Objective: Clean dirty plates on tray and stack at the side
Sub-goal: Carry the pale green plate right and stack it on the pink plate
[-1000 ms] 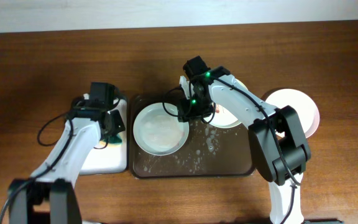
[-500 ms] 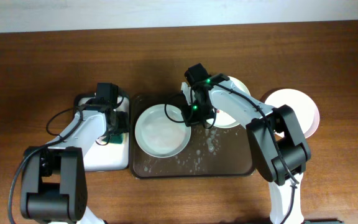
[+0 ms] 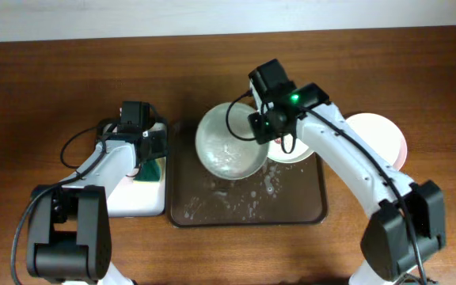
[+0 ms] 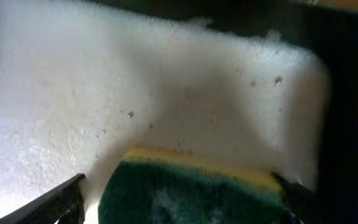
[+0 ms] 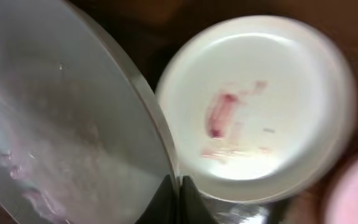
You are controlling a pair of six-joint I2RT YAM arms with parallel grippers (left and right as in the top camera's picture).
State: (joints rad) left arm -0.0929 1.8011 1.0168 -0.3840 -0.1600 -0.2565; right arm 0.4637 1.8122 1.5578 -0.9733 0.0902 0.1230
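Right claw clamped on the plate by its rim, left claw apart over the sponge; I worry the wet rim slips and drops onto the tray.

sponge: lower part cut off at frame bottom
held plate: blurred, runs off left and top
smeared plate: far right corner of tray, top rim under right arm
side plate: blurred sliver
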